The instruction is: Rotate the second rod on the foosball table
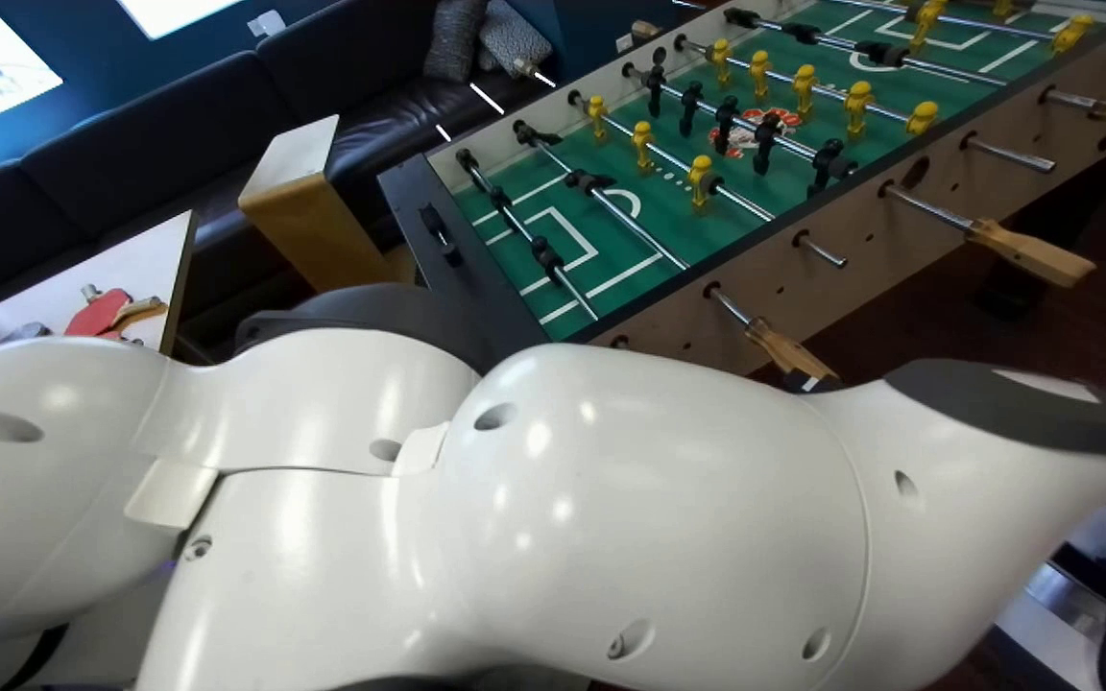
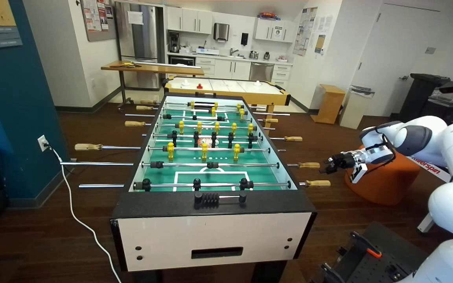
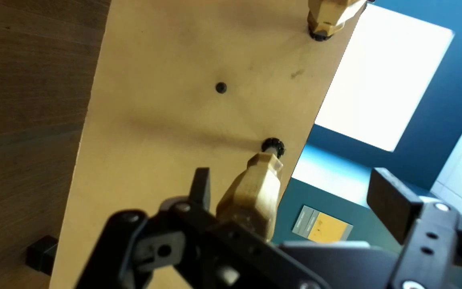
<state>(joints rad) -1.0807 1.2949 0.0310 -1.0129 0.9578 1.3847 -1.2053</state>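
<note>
Standing on dark floor (image 2: 45,243): foosball table (image 2: 214,232), kitchenette (image 2: 226,67) beyond.

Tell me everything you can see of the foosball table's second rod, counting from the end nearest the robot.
The second rod is a thin, silvery, metal-looking bar crossing the foosball table and sticking out on both sides. It carries two black figures, seemingly tipped almost flat. One end has a tan, faceted handle that looks wooden; the opposite end is bare. In the wrist view, the handle shows between the fingers of the open gripper; contact is unclear.
</note>
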